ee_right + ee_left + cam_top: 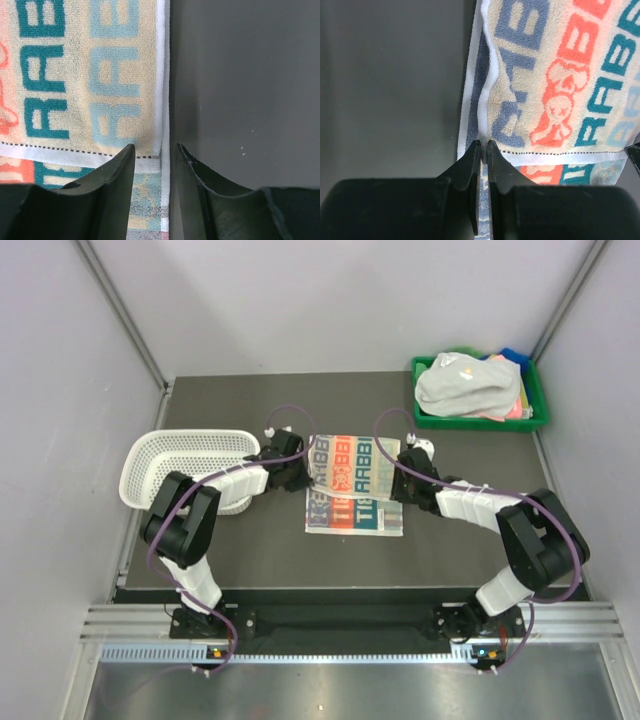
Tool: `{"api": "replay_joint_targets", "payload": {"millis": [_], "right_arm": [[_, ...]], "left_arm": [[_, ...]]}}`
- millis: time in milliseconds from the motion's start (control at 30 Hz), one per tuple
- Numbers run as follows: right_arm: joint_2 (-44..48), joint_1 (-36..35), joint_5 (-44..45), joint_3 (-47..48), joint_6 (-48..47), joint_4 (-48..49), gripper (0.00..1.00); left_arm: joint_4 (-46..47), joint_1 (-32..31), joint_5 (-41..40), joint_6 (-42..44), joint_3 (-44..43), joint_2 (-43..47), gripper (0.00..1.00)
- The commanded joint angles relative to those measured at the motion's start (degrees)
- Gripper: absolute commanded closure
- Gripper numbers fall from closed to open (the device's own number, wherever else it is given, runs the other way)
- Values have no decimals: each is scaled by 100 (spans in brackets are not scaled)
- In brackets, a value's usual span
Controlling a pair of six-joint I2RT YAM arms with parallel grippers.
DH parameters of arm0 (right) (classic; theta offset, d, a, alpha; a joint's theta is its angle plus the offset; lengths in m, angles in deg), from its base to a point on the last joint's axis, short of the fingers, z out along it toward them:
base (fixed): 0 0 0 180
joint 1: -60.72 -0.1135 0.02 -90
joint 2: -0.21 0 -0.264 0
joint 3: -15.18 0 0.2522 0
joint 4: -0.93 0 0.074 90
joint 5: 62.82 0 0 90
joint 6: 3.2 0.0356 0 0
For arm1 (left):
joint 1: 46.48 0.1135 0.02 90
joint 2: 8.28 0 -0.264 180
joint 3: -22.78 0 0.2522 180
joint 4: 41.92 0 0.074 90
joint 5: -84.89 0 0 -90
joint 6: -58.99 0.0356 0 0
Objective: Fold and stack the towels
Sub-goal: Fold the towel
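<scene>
My left end effector [483,144] clamps the lettered towel [555,75] at its hem. My right end effector [155,150] straddles the opposite hem, open. Close it, then lift level.

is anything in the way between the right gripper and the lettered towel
Nothing visible does. The right gripper has its jaws open astride the right hem of the lettered towel, with one finger over the cloth and the other over the bare table. The left gripper is shut on the towel's left hem.
</scene>
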Motion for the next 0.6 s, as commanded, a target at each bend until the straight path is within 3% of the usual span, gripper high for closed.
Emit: {"api": "replay_joint_targets", "payload": {"millis": [0, 333, 567], "right_arm": [[-15, -45, 118, 228, -58, 116, 61], [-305, -45, 74, 641, -128, 11, 60], [-174, -45, 83, 440, -41, 10, 60]], "left_arm": [[-34, -27, 114, 112, -267, -6, 100], [-148, -35, 202, 25, -478, 3, 100], [-219, -44, 141, -11, -548, 3, 100]]}}
